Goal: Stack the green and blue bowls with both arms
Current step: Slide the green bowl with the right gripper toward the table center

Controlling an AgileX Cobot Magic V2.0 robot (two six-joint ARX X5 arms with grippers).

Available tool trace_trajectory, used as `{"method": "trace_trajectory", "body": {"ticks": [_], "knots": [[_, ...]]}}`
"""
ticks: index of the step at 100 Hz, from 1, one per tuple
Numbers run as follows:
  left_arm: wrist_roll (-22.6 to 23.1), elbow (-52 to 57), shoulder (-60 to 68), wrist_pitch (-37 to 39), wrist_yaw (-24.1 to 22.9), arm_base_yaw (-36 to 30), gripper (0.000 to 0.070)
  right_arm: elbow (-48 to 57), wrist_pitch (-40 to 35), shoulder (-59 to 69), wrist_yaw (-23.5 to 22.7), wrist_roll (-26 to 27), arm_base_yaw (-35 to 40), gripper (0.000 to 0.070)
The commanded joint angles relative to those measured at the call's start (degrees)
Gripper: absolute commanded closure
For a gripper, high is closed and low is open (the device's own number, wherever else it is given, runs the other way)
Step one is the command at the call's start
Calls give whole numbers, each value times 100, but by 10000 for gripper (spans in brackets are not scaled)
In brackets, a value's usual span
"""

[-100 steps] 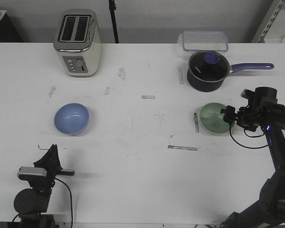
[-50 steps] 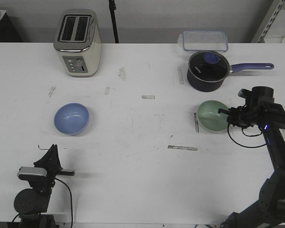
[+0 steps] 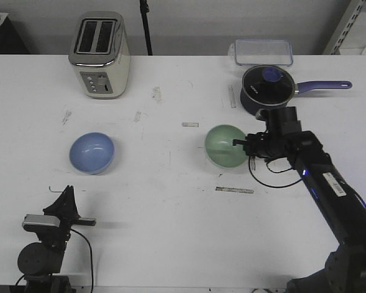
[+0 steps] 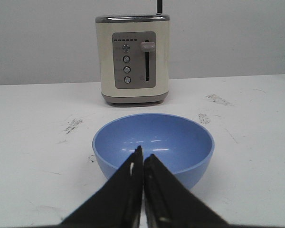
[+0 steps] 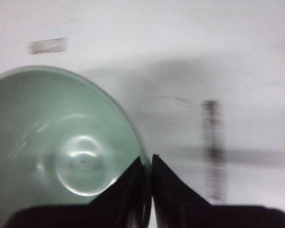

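**Green bowl in transit toward the blue one**

Between my right gripper's (image 5: 147,164) fingertips sat the rim of the green bowl (image 3: 226,145): the two black jaws were pinched on its near edge, one inside the wall and one outside. I held it tilted, its hollow turned partly toward the front camera, above the middle of the table (image 3: 171,201) and just ahead of the dark saucepan (image 3: 266,90). My left gripper (image 4: 143,164) hung low at my own near corner with its jaws pressed together on nothing, pointed at the blue bowl (image 3: 92,152), which stood upright on the table, well apart from the green one, with the toaster (image 3: 100,54) behind it.

I judged the carry to be the step in hand. Next I would need to level the green bowl, set it down on the middle of the table, apart from the blue one, and release it there. Both bowls looked glossy and alike in size, so they should nest closely.
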Motion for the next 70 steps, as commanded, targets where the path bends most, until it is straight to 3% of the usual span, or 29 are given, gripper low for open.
{"method": "trace_trajectory", "body": {"ticks": [1, 31, 70], "knots": [[31, -122, -11, 70, 0, 2, 698, 109, 144, 170, 236, 509, 328, 700], [31, -122, -11, 72, 0, 2, 698, 109, 420, 540, 776, 1222, 1534, 700], [31, -122, -11, 70, 0, 2, 698, 109, 516, 785, 1060, 1342, 1777, 700]]}}
